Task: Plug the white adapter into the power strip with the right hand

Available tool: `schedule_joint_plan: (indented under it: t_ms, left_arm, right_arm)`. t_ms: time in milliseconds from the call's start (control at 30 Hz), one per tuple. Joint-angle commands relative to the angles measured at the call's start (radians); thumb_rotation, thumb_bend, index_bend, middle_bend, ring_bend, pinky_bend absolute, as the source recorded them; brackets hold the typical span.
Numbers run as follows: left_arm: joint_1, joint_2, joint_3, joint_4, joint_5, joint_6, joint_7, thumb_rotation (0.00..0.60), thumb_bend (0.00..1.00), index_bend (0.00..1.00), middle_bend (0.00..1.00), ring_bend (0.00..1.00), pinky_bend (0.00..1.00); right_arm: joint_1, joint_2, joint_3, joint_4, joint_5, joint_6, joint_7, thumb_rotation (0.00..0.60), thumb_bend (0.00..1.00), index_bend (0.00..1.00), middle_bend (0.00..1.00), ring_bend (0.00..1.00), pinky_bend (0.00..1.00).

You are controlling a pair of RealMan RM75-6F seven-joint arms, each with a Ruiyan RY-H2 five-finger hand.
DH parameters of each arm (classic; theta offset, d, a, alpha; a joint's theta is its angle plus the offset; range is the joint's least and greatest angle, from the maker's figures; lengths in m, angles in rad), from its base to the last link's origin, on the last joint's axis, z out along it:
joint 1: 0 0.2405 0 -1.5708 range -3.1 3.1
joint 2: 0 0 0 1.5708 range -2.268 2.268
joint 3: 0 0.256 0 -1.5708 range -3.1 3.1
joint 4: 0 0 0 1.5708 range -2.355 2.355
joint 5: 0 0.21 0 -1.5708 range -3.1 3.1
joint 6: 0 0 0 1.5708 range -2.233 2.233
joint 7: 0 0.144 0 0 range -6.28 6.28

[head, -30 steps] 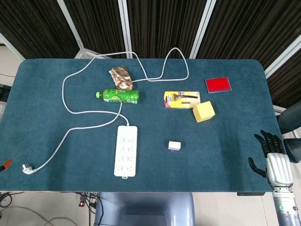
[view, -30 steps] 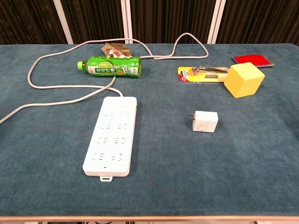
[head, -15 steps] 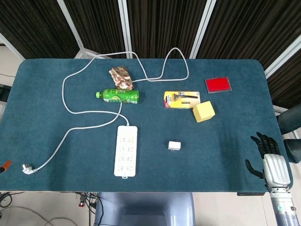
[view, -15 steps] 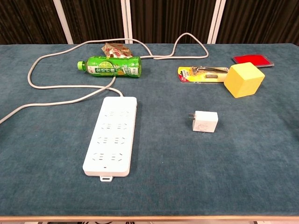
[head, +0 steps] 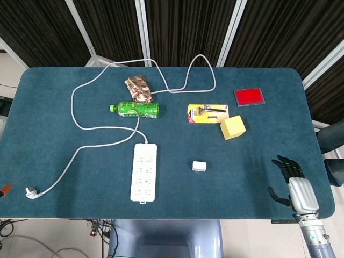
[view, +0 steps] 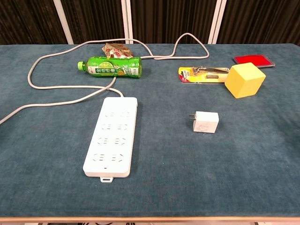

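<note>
Grey and black, the right robot hand [head: 293, 185] hovered over the near right corner of the teal surface [head: 64, 145], its dark fingers [head: 285, 164] spread apart and holding nothing; the tip of the left robot hand showed at the left edge of the head view. From that robot hand the white adapter [head: 199, 166] lay well apart, toward the middle of the surface and a little farther from the robot. It was a small white block lying flat in the open, and in the chest view its two metal prongs pointed toward the power strip [head: 144, 172], so its long axis ran across the surface, left to right. The power strip lay beyond the adapter on the left, a long white bar with socket rows facing up, its length running away from the robot and its cable [head: 102, 131] looping off toward the far edge. The right robot hand was the nearer one to reach the adapter, and it would need to travel left and forward.
</note>
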Motion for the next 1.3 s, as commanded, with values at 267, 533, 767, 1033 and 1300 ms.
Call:
schedule_joint_plan:
  t_ms: [267, 533, 767, 1033, 1300]
  left_arm:
    - [-0.001, 0.003, 0.0, 0.001, 0.0, -0.007, -0.006, 0.6, 0.08, 0.16, 0.0, 0.0, 0.0]
    - [-0.003, 0.004, -0.003, 0.002, -0.008, -0.012, -0.005, 0.6, 0.08, 0.16, 0.0, 0.0, 0.0]
    - [-0.004, 0.006, -0.005, 0.003, -0.014, -0.019, -0.01, 0.6, 0.08, 0.16, 0.0, 0.0, 0.0]
    - [-0.006, 0.006, -0.007, 0.004, -0.021, -0.026, -0.009, 0.6, 0.08, 0.16, 0.0, 0.0, 0.0]
    - [-0.007, 0.006, -0.009, 0.003, -0.025, -0.028, -0.009, 0.6, 0.08, 0.16, 0.0, 0.0, 0.0]
  right_arm:
    - [0.142, 0.109, 0.023, -0.163, 0.009, -0.199, -0.159, 0.6, 0.43, 0.14, 0.37, 0.39, 0.33]
    - [0.285, 0.193, 0.065, -0.34, 0.216, -0.459, -0.359, 0.6, 0.43, 0.16, 0.74, 0.82, 0.8]
    - [0.409, 0.197, 0.089, -0.411, 0.443, -0.554, -0.599, 0.6, 0.56, 0.16, 0.84, 0.9, 0.85]
    - [0.56, 0.161, 0.074, -0.445, 0.738, -0.618, -0.735, 0.6, 0.59, 0.16, 0.84, 0.9, 0.85]
    - [0.664, 0.106, 0.014, -0.437, 0.88, -0.608, -0.82, 0.6, 0.59, 0.16, 0.84, 0.9, 0.85]
